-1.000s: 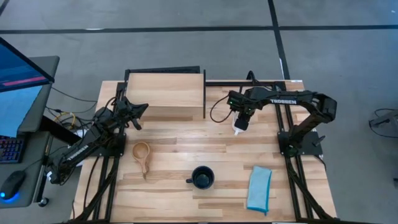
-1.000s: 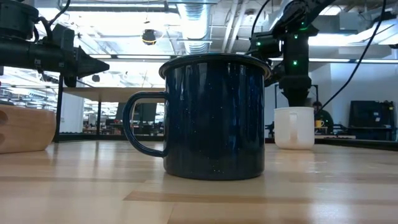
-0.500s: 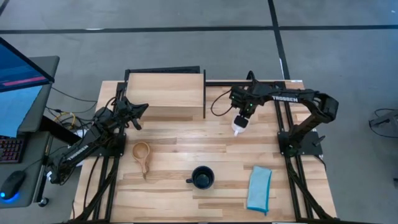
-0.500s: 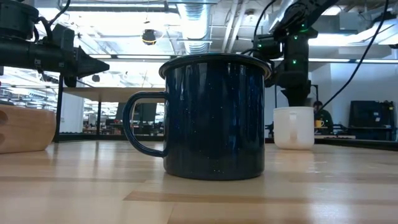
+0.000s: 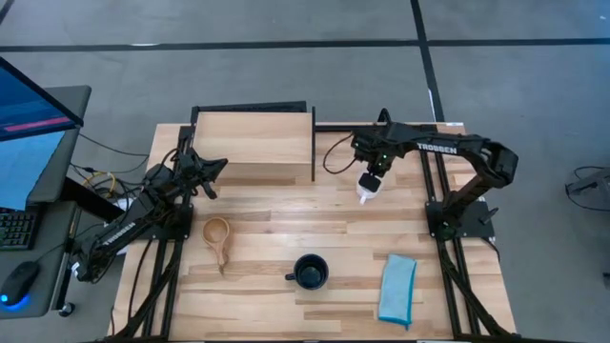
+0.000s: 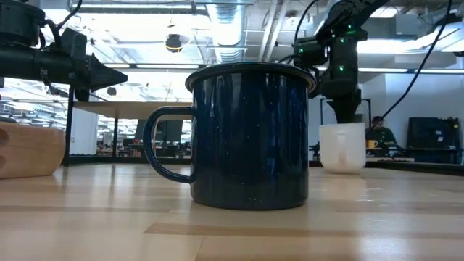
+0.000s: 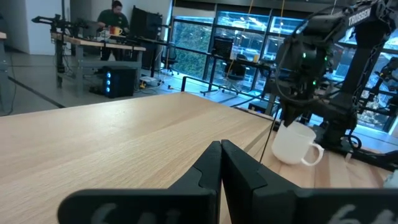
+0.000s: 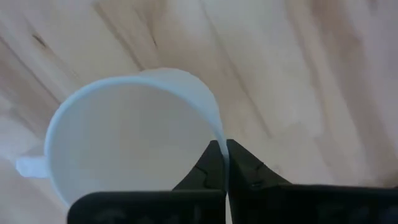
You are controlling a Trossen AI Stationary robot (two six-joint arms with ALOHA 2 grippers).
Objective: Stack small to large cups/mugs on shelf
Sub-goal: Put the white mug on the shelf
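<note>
We see the dark navy enamel mug (image 6: pixel 246 134) nearest on the bench (image 5: pixel 267 219), the light wooden long-handled cup (image 5: pixel 218 234) left. Right tool (image 8: pixel 222 163) is clamped on the white ceramic mug (image 8: pixel 124 137) rim beside the wood-topped black-framed shelf (image 5: pixel 253 143); left tool (image 7: pixel 221 163) pressed together, empty.

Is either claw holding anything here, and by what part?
The right claw is pinched shut on the rim of the white mug. The left claw is shut and holds nothing.

Light blue folded cloth (image 5: pixel 397 288) lies on worktop (image 5: pixel 267 214). Monitor (image 5: pixel 29 129), keyboard (image 5: pixel 14 229) and mouse (image 5: pixel 19 282) stand beside it.
</note>
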